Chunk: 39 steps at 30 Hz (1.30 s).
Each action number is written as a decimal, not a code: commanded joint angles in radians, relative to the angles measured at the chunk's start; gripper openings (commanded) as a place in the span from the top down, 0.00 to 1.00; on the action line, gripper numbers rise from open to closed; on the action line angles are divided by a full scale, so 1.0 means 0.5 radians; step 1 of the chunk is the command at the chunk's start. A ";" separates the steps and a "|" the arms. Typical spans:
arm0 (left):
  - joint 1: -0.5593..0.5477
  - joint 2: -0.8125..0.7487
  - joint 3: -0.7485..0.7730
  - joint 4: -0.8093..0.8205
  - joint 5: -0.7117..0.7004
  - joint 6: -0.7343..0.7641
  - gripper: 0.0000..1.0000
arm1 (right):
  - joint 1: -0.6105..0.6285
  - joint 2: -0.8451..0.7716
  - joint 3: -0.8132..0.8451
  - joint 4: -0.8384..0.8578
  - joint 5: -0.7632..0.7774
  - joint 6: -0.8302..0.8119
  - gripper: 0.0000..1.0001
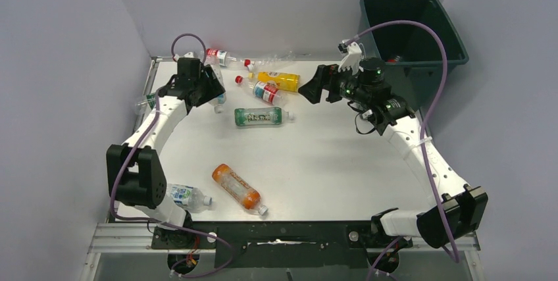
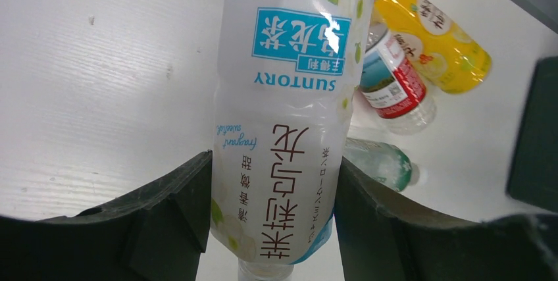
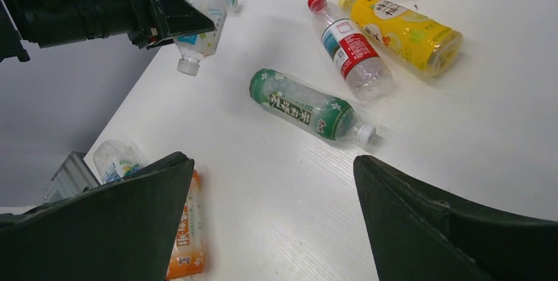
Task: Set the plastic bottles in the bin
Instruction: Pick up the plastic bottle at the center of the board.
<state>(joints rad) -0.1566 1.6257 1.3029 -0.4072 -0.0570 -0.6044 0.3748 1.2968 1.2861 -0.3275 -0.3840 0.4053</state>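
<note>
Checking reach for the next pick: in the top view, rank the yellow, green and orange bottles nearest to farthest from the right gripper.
1. Yellow bottle, just left of the right gripper.
2. Green bottle, mid-table.
3. Orange bottle, by the near edge.

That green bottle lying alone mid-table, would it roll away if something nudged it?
Probably: the green bottle lies on its round side on the smooth table, so a sideways push likely rolls it. It looks empty, so likely light and easily dented.
</note>
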 commanded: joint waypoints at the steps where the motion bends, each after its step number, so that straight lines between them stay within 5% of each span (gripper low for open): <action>1: -0.008 -0.184 0.075 0.002 0.311 0.060 0.44 | 0.017 0.012 0.022 0.244 -0.140 0.112 0.02; 18: -0.178 -0.456 0.022 0.218 1.124 -0.082 0.44 | 0.002 -0.020 0.067 0.290 -0.279 0.264 0.01; 28: -0.227 -0.561 -0.173 0.525 1.471 -0.236 0.44 | -0.243 -0.094 -0.189 0.895 -0.738 0.712 0.01; 39: -0.341 -0.587 -0.339 0.901 1.678 -0.439 0.44 | -0.258 0.013 -0.246 1.248 -0.871 0.982 0.01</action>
<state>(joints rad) -0.3092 1.3746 1.1469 -0.1173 0.7055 -0.7727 0.2371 1.2785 1.1534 0.1658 -0.7746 0.8337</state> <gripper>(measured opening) 0.576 0.992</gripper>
